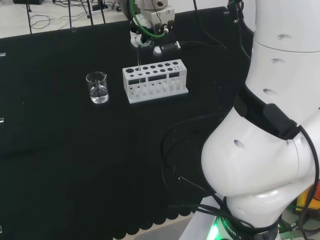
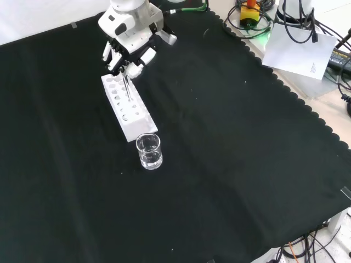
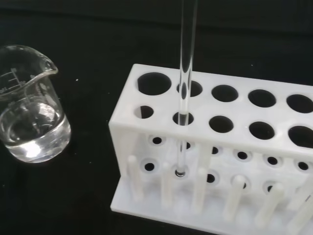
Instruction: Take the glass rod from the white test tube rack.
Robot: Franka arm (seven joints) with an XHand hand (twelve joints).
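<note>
Robot hand: head view, I see it above the white test tube rack near the surface's far edge, fingers pinching the glass rod.
Front view: my rod stands upright in the rack; beaker just beside the rack's end.
Wrist view: rod's tip sits in a second-column hole, lower tier.

Head view: high behind the arm's base, facing out over the white test tube rack. Front view: opposite side, looking down, rack upper left. Wrist view: close above rack, beaker beside it. All share rack.
</note>
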